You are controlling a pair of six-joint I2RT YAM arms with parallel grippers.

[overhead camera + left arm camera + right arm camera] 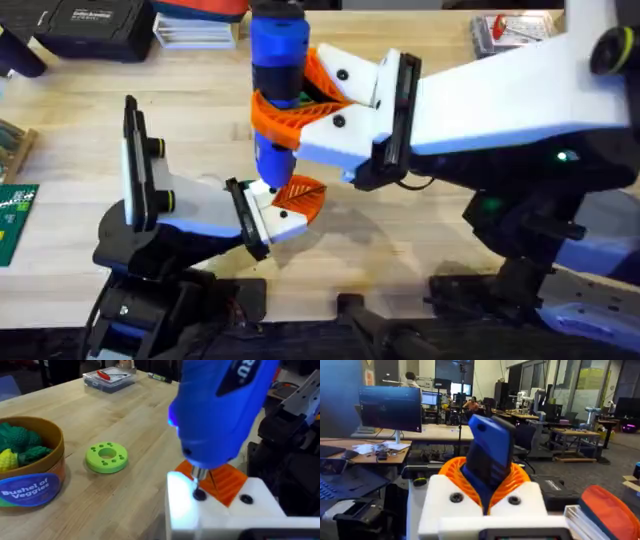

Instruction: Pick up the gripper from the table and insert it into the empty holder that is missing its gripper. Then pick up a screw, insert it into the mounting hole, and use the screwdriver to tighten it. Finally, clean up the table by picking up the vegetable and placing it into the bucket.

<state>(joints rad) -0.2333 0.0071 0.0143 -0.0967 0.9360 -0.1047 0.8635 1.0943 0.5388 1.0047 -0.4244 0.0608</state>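
Spanning the scene, the table (200, 110) of light wooden planks carries both arms above it. The right arm reaches in from the lower right and crosses toward the middle; the right gripper (295, 100) has its orange fingers (290, 118) pinched around the blue screwdriver (276, 50), held upright with the bit pointing down. In the right wrist view the same blue body (487, 455) stands clamped between the curved orange pads (515, 482).

Below it sits the left arm's end, the left gripper (290, 205), low over the table near the front edge; its claw is pressed together. In the left wrist view the thin dark bit (199, 477) comes straight down onto a dark screw head (199, 494) in the white holder (220, 515), with the orange gripper (227, 480) seated just behind it.

Farther off on the table: a round tub (35, 485) labelled "Bushel of Veggies" with green and yellow toys inside, a green ring-shaped disc (106, 456) beside it, and a clear plastic case (109, 379) near the far edge.
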